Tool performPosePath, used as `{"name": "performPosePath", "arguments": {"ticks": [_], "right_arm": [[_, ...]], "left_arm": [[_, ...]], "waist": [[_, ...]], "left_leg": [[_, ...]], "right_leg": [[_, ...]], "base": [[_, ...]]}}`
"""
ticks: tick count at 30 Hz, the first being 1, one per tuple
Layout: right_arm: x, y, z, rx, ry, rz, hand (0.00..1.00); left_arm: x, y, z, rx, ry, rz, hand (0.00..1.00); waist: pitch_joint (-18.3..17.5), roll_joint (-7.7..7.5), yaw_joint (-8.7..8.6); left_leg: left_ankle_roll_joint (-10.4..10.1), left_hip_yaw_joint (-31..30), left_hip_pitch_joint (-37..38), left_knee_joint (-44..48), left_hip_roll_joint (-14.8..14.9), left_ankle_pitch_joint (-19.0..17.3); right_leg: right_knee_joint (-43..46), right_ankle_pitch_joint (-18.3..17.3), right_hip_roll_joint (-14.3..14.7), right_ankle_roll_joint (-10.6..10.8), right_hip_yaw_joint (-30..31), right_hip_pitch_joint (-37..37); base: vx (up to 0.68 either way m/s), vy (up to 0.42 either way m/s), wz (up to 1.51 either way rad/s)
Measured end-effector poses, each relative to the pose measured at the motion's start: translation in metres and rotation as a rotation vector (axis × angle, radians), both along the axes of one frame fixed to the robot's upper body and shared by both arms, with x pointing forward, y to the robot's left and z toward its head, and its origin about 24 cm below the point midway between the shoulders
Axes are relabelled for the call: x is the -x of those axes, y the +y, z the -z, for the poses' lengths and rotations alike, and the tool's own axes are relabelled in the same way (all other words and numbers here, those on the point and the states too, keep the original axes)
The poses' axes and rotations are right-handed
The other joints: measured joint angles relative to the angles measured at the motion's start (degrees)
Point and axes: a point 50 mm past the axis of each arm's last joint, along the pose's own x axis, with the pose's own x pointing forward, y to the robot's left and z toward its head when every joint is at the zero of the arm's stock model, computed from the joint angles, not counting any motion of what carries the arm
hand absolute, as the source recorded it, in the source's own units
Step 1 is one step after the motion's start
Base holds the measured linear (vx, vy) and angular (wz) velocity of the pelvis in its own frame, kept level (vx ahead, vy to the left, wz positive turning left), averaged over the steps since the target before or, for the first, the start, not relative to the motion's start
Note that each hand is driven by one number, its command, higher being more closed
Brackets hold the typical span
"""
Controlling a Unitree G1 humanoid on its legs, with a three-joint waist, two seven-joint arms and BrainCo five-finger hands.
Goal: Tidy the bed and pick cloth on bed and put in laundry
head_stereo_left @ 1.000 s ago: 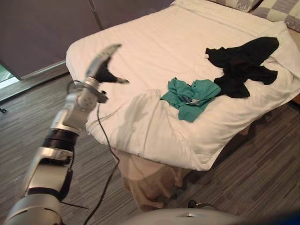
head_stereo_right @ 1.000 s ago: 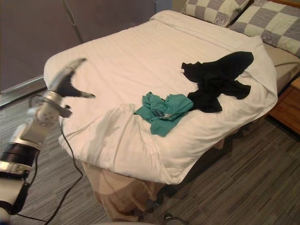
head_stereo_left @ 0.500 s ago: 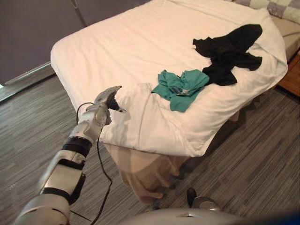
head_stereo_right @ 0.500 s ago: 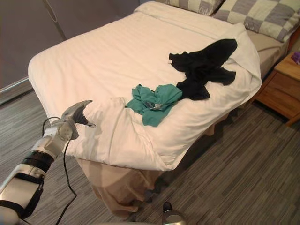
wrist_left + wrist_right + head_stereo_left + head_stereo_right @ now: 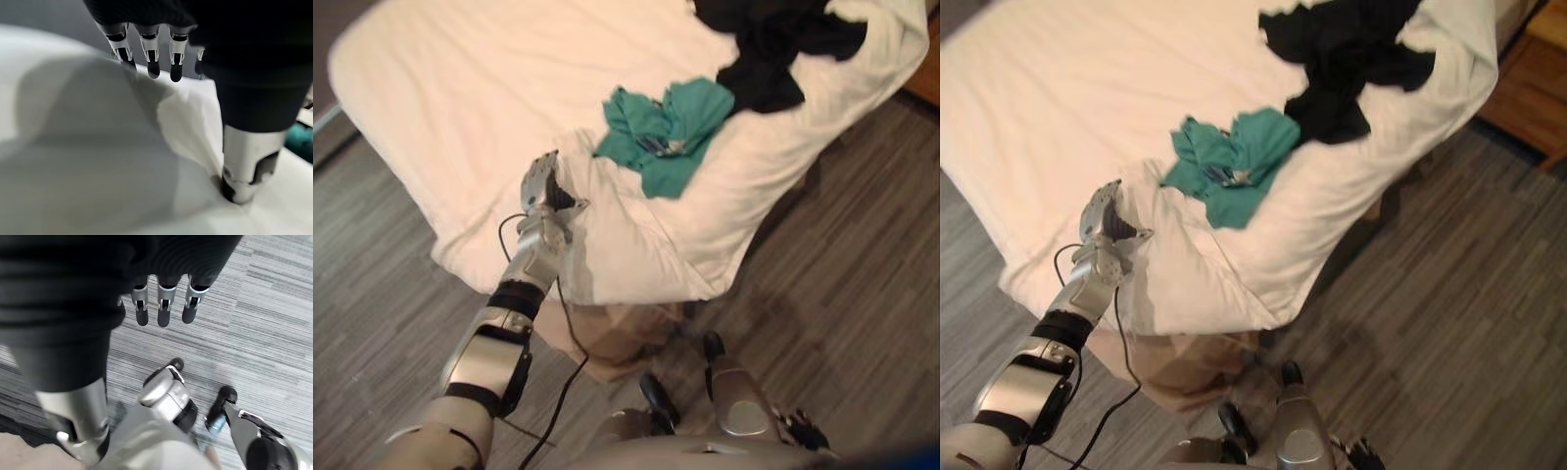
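Note:
A teal green cloth (image 5: 666, 122) lies crumpled on the white duvet (image 5: 460, 117) near the bed's foot. A black cloth (image 5: 773, 39) sprawls beyond it, toward the bed's right edge. My left hand (image 5: 543, 191) rests on a raised fold of the duvet, to the left of the green cloth and apart from it. In the left wrist view its fingers (image 5: 149, 54) are straight and its thumb (image 5: 244, 166) touches the white fold. My right hand (image 5: 164, 308) hangs open over the floor, holding nothing.
The duvet's corner (image 5: 646, 264) hangs over the foot of the bed, with a beige bed skirt (image 5: 607, 333) below it. Grey striped floor (image 5: 842, 294) surrounds the bed. A wooden nightstand (image 5: 1528, 88) stands at the far right.
The camera has tilted down and closer to the bed's foot. My left hand came down from above the bed onto the duvet fold beside the green cloth.

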Motion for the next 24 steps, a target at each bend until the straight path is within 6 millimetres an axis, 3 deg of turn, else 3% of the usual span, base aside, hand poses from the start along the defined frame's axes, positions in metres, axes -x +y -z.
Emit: {"name": "performPosePath", "arguments": {"ticks": [4,8,12,14,18,24], "right_arm": [[-0.013,-0.007,-0.008,0.040,-0.064,-0.019,0.00],[-0.046,-0.006,-0.018,0.054,-0.147,-0.095,0.00],[-0.057,-0.002,-0.024,0.063,-0.184,-0.132,0.00],[-0.056,-0.001,-0.023,0.065,-0.173,-0.133,0.00],[-0.052,0.001,-0.020,0.065,-0.142,-0.120,0.00],[-0.020,0.005,-0.003,0.050,0.012,-0.121,0.00]], "left_arm": [[-0.005,0.000,-0.006,0.039,0.100,0.019,1.00],[-0.010,0.001,-0.016,0.107,0.142,0.020,1.00],[-0.009,0.001,-0.005,0.164,0.184,0.019,1.00],[-0.009,-0.006,0.004,0.211,0.191,0.050,1.00],[-0.002,-0.009,0.022,0.222,0.196,0.089,1.00],[0.023,-0.013,0.045,0.219,0.185,0.209,1.00]], "waist": [[1.34,-0.29,0.06],[1.69,-0.68,0.34],[1.79,-0.84,0.51],[1.82,-0.93,1.53],[1.65,-1.07,1.51],[-2.17,0.22,3.20]], "left_leg": [[0.01,1.96,-0.24,0.54,0.10,0.02],[0.04,2.99,-1.85,0.91,-0.38,0.00],[0.55,2.98,-1.58,0.92,-0.42,-0.31],[0.77,2.90,-1.27,0.71,-0.42,-0.45],[1.85,1.94,1.01,-0.08,-0.33,-0.38],[1.64,-2.48,2.30,-0.21,0.39,-0.28]], "right_leg": [[1.11,-0.04,-0.08,-0.05,0.13,-0.62],[1.87,-0.06,-0.88,-0.01,-0.03,-2.32],[3.08,-0.46,-1.61,0.16,-1.44,-1.97],[3.38,-0.68,-2.01,0.12,-2.49,-1.49],[3.10,-1.56,-2.69,0.17,-4.95,1.52],[0.08,-1.87,-3.05,0.22,-9.46,6.37]], "base": [[-0.02,-0.008,-0.01],[-0.08,0.009,0.09],[-0.06,0.002,0.20],[-0.05,-0.012,0.22],[-0.01,-0.012,0.27],[0.06,-0.004,0.34]]}}
